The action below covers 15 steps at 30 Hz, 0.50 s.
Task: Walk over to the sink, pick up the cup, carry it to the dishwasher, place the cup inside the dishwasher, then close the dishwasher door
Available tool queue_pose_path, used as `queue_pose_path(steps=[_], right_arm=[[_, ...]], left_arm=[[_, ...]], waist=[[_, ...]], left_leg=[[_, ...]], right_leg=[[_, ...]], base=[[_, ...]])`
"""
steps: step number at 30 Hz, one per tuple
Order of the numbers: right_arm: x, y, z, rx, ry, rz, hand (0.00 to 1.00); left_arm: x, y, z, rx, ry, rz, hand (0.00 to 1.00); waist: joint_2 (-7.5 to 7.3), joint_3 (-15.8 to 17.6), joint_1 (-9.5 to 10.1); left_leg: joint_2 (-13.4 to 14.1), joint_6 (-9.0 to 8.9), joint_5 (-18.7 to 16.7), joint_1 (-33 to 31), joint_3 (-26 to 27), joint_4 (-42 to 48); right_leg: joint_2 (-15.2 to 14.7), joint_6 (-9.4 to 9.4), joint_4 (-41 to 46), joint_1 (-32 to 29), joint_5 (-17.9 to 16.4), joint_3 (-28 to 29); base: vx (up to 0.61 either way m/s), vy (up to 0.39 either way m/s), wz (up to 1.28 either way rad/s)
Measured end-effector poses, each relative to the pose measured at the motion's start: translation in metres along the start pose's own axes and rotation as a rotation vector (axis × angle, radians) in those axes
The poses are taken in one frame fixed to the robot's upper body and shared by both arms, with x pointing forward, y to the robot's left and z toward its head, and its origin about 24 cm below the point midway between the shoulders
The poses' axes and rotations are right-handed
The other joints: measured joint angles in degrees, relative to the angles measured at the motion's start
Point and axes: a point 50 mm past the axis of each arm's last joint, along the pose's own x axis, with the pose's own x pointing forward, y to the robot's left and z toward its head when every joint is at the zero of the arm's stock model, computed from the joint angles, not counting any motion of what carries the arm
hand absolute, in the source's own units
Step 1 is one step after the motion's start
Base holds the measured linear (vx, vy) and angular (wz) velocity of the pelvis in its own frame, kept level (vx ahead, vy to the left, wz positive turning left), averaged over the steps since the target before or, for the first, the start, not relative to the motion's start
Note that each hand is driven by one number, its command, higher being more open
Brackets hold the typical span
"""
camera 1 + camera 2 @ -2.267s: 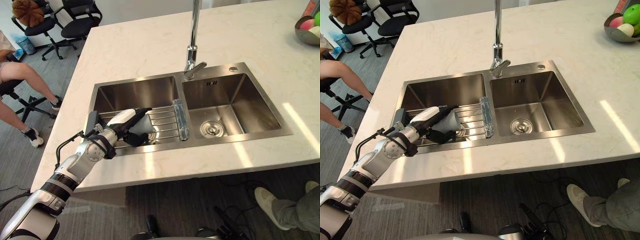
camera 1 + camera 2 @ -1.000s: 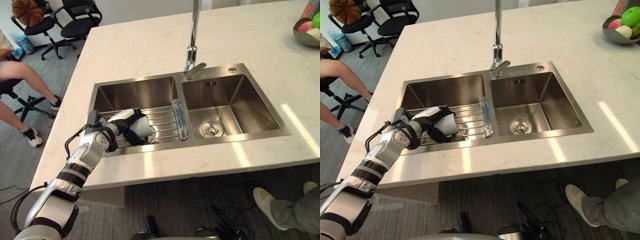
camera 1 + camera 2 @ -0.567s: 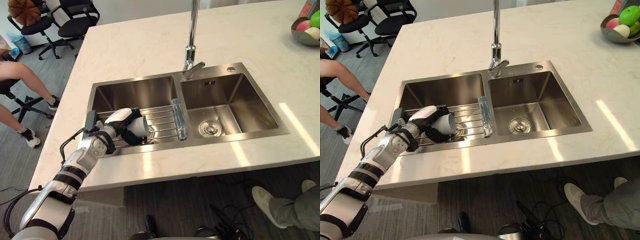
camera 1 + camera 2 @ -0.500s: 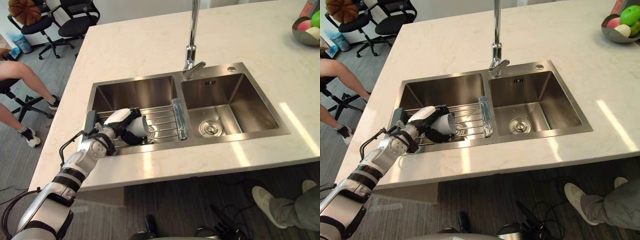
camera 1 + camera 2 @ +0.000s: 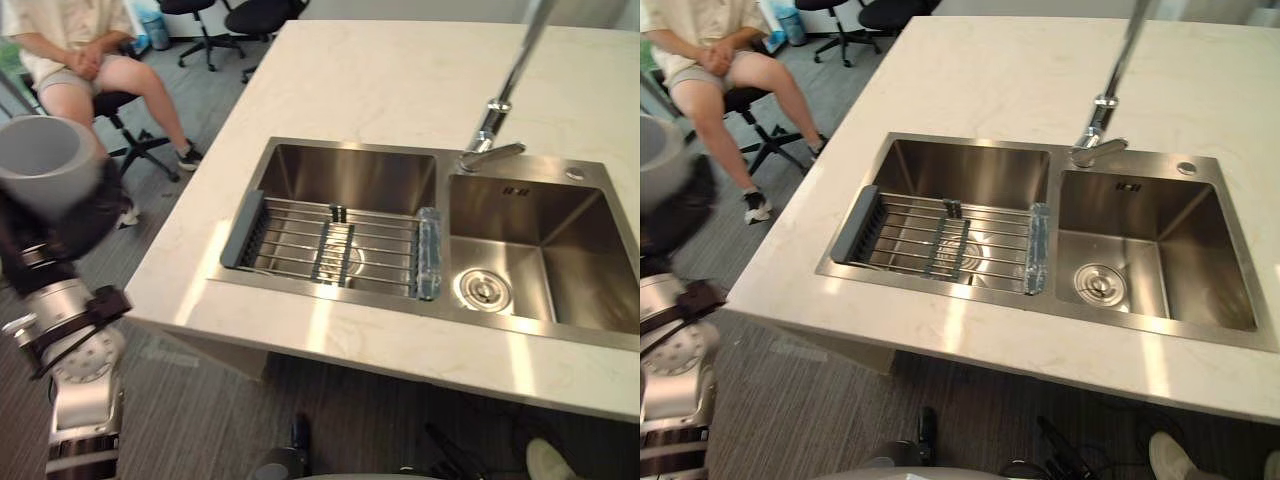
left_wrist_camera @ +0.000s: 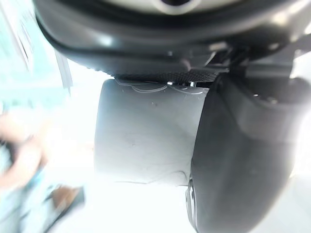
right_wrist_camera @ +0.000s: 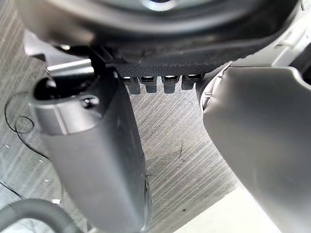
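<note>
We see a pale stone bench (image 5: 380, 70) above a grey carpet floor (image 5: 200, 400), with a person (image 5: 75, 50) seated at the upper left. A tap (image 5: 495, 115) rises behind the sink (image 5: 340, 180), whose 2 basins are steel; the left one holds a wire rack (image 5: 330, 240). At the far left, the left hand (image 5: 75, 215) curls round the upright grey cup (image 5: 40, 160), clear of the bench. The right hand (image 7: 92, 160) hangs slack over the floor.

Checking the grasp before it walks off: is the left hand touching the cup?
Touching. In the left wrist view the cup sits against the left hand, the thumb lying along its side with no gap.
</note>
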Motion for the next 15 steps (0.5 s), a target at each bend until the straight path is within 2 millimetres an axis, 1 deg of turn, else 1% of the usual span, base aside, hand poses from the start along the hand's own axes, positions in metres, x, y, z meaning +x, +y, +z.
queue_pose_path(steps=[1,2,3,4,5,6,7,8,9,10,11,12,13,14,15], right_arm=[[-0.001,-0.004,0.0,0.011,-0.002,-0.015,1.0],[-0.003,-0.009,-0.001,0.014,-0.004,-0.03,1.0],[-0.004,-0.012,-0.001,0.022,-0.005,-0.038,1.0],[-0.005,-0.016,-0.004,0.027,0.0,-0.051,1.0],[-0.006,-0.018,-0.003,0.023,0.0,-0.056,1.0],[-0.008,-0.021,-0.004,0.026,-0.004,-0.063,1.0],[-0.011,-0.027,-0.004,0.021,-0.015,-0.072,1.0],[-0.013,-0.029,-0.004,0.014,-0.019,-0.078,1.0],[-0.015,-0.034,-0.002,-0.002,-0.02,-0.092,1.0],[-0.016,-0.036,0.001,-0.011,-0.027,-0.1,1.0],[-0.016,-0.037,0.002,-0.014,-0.033,-0.103,1.0],[-0.019,-0.042,0.009,-0.028,-0.054,-0.117,1.0],[-0.023,-0.048,0.019,-0.045,-0.077,-0.131,1.0],[-0.023,-0.048,0.022,-0.05,-0.086,-0.132,1.0],[-0.019,-0.04,0.015,-0.023,-0.091,-0.098,1.0]], left_arm=[[-0.004,0.012,0.004,-0.02,0.006,0.052,0.0],[-0.008,0.023,0.004,-0.029,0.032,0.089,0.0],[-0.009,0.028,0.002,-0.026,0.052,0.104,0.0],[-0.013,0.036,0.0,-0.016,0.089,0.125,0.0],[-0.015,0.041,-0.001,-0.016,0.105,0.132,0.0],[-0.016,0.046,-0.001,-0.019,0.125,0.139,0.0],[-0.016,0.046,-0.002,-0.03,0.135,0.122,0.0],[-0.016,0.046,-0.002,-0.03,0.134,0.109,0.0],[-0.016,0.047,-0.001,-0.022,0.131,0.087,0.0],[-0.016,0.051,0.001,-0.012,0.128,0.074,0.0],[-0.016,0.052,0.002,-0.014,0.127,0.071,0.0],[-0.018,0.052,0.001,-0.028,0.129,0.07,0.0],[-0.022,0.05,-0.002,-0.066,0.148,0.068,0.0],[-0.023,0.048,-0.004,-0.091,0.155,0.073,0.0],[-0.021,0.047,-0.006,-0.141,0.139,0.083,0.0]], waist=[[0.62,0.2,0.9],[1.36,0.0,1.48],[1.73,-0.2,1.7],[2.5,-0.3,2.0],[2.87,-0.1,2.06],[3.44,-0.1,1.99],[3.82,-0.5,1.65],[4.12,-0.6,1.54],[4.59,-0.8,1.74],[4.92,-1.0,2.16],[5.04,-1.2,2.47],[6.27,-2.0,2.89],[8.71,-3.0,2.04],[9.22,-3.5,1.31],[5.56,-3.7,0.35]], left_leg=[[-0.2,-0.03,0.5,-0.1,-1.5,0.0],[-0.5,-0.07,1.2,-0.6,-3.2,-0.1],[-0.7,-0.07,1.7,-0.9,-4.2,-0.3],[-1.0,0.03,2.4,-1.4,-5.7,-0.5],[-1.1,0.26,2.6,-1.7,-5.7,-0.5],[-0.9,1.58,1.5,-3.0,-3.4,0.2],[0.0,2.65,0.6,-5.2,1.8,2.7],[0.4,2.82,0.4,-6.1,4.1,3.5],[1.2,3.22,-0.3,-7.1,8.6,4.4],[1.7,3.47,-1.5,-7.5,13.1,4.9],[1.9,3.62,-2.3,-7.7,15.8,5.4],[2.4,4.38,-4.4,-8.2,21.0,6.2],[3.4,5.01,-5.1,-9.2,23.5,6.5],[3.6,4.53,-6.3,-9.9,25.0,6.3],[2.4,7.26,-9.3,-11.9,30.6,11.2]], right_leg=[[0.0,0.01,0.4,0.7,-0.4,-1.6],[0.0,0.07,1.0,1.0,-0.9,-3.5],[0.1,0.1,1.4,1.2,-1.2,-4.7],[0.1,0.07,2.4,1.4,-1.6,-7.0],[0.0,0.07,2.7,1.7,-1.7,-8.0],[0.0,0.15,2.7,2.3,-1.7,-10.8],[-0.2,0.37,2.7,2.7,-1.5,-14.3],[-0.4,0.44,2.8,3.0,-1.5,-15.9],[-1.1,0.58,3.2,3.0,-1.4,-17.9],[-2.5,0.57,4.0,3.0,-1.4,-19.4],[-3.4,0.57,4.7,2.9,-1.4,-20.1],[-4.1,0.52,7.0,2.4,-1.5,-21.9],[-3.6,-0.99,10.4,0.5,-2.8,-21.7],[-1.7,-1.84,10.1,-1.1,-3.7,-20.4],[-4.1,-2.32,8.5,-4.2,-3.9,-19.5]], base=[[-0.09,-0.056,0.67],[-0.11,-0.07,0.83],[-0.12,-0.058,0.93],[-0.1,-0.045,0.75],[-0.14,-0.033,0.96],[-0.15,-0.007,1.24],[-0.13,0.006,1.35],[-0.11,0.033,1.31],[-0.07,0.067,0.92],[-0.06,0.083,0.74],[-0.03,0.119,0.6],[-0.02,0.164,0.78],[-0.06,0.161,0.92],[-0.12,0.115,1.1],[-0.05,0.029,0.77]])
